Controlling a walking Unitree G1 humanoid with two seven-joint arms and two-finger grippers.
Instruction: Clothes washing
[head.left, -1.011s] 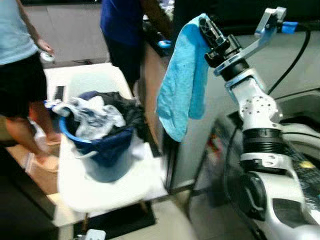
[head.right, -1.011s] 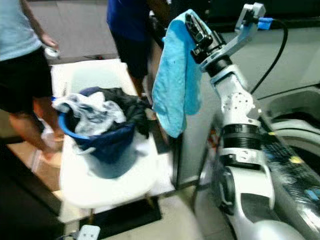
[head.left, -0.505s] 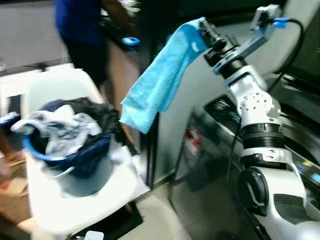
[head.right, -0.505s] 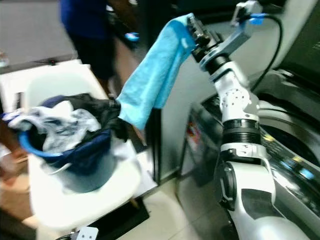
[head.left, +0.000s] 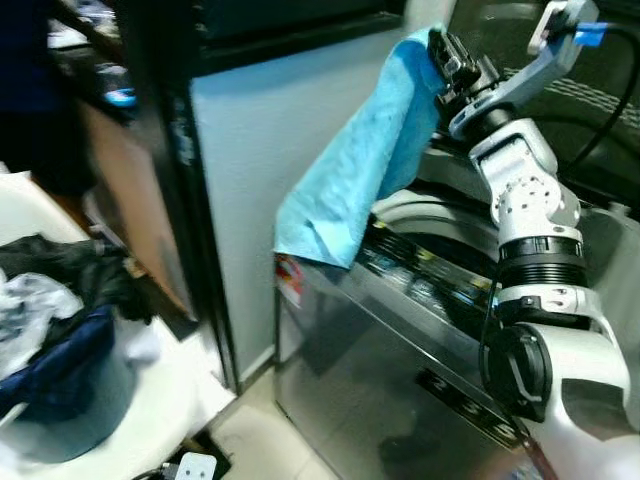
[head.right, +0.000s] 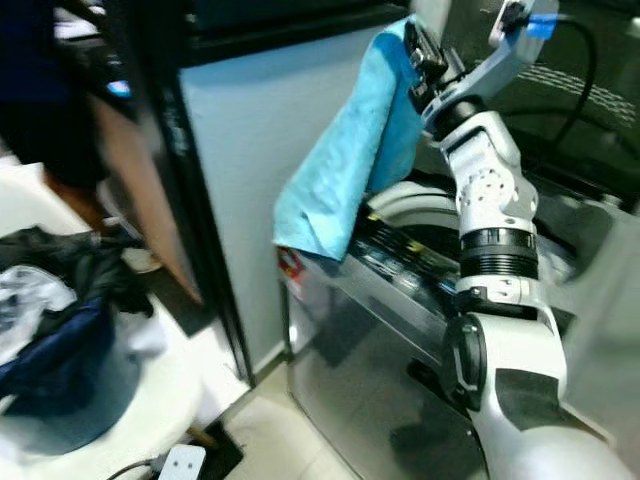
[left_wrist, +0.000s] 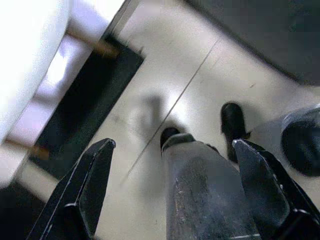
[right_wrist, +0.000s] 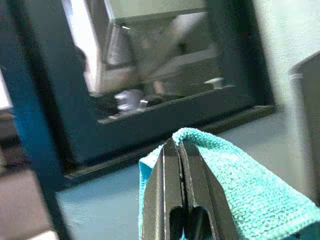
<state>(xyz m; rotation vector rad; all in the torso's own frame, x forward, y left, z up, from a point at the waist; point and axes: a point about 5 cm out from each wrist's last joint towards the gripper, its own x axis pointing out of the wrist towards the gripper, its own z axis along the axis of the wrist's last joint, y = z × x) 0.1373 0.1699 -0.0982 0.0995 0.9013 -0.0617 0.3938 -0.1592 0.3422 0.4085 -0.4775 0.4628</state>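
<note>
No legible text (all blurred)

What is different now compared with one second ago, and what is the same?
The camera has turned to the robot's right: the laundry basket sits at the left edge and the washing machine is in front. The right end effector stays shut on the blue towel, held high. The left end effector hangs open.
</note>
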